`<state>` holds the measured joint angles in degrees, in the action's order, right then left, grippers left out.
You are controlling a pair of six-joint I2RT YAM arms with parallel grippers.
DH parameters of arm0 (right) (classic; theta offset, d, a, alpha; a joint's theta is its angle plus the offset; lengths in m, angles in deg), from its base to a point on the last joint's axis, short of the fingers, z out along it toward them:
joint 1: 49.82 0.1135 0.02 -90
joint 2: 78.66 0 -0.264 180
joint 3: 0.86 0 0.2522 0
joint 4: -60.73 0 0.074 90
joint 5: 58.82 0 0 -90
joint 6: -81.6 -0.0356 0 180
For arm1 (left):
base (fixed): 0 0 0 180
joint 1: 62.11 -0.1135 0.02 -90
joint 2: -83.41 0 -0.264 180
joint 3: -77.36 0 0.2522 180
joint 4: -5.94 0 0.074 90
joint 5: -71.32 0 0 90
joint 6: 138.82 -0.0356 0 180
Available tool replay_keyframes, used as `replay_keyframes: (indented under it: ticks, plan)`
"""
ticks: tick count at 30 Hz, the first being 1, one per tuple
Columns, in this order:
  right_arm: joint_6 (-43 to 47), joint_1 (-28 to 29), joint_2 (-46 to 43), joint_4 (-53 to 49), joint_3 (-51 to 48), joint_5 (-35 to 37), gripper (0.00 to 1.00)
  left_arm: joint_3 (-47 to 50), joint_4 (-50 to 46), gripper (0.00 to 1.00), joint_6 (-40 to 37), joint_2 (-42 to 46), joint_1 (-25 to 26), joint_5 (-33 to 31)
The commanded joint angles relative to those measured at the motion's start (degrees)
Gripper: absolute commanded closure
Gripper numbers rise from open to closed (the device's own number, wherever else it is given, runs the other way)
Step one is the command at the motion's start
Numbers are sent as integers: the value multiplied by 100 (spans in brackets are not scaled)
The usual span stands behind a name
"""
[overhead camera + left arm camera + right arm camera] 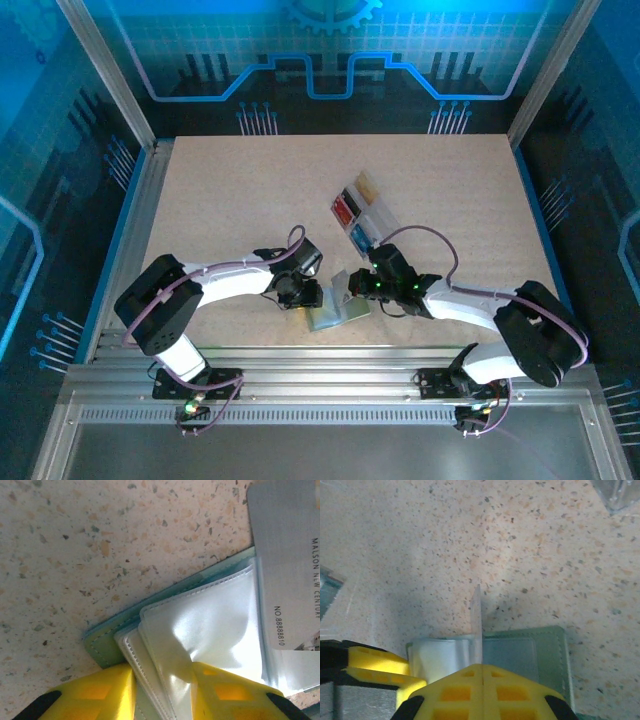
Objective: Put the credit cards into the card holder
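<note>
ME: Since you ask, the card holder (335,312) lies open on the table (230,200), between my 2 grippers.

YOU: What is the left one doing?

ME: My left gripper (162,700) is part open around the card holder's shiny pale lining. Its yellow fingers (100,695) sit on either side of the bunched, creased leaves, with the green cover just beside them.

YOU: And the right?

ME: My right gripper (482,687) has its fingers pressed together on 1 pale grey card (478,625). The card is held upright over the card holder, along the line where the lining meets the green panel. Whether the card's end touches the card holder, I cannot tell.

YOU: The rest of the cards?

ME: The other credit cards (343,208) lie in a clear tray (385,215) beyond the card holder, on its far side from my bases, apart from it.
</note>
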<state>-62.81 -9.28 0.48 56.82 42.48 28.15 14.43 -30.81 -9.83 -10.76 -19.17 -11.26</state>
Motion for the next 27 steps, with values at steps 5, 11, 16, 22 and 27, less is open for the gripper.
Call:
replay_keyframes:
  ticks: [5,11,16,22,27]
  plan:
    - [-366,-160,184,772,-277,-481,100,370,470,70,-31,-603,109,-48]
    - [-471,-195,145,896,-398,-585,100,375,488,70,-22,-652,108,-48]
    - [-398,-165,-134,596,-392,-542,100,368,492,71,-9,-663,105,-30]
    - [-97,76,-38,-288,-70,-508,100,355,505,71,-11,-676,106,-30]
    - [0,160,269,-426,150,-710,100,344,488,71,-22,-673,112,-33]
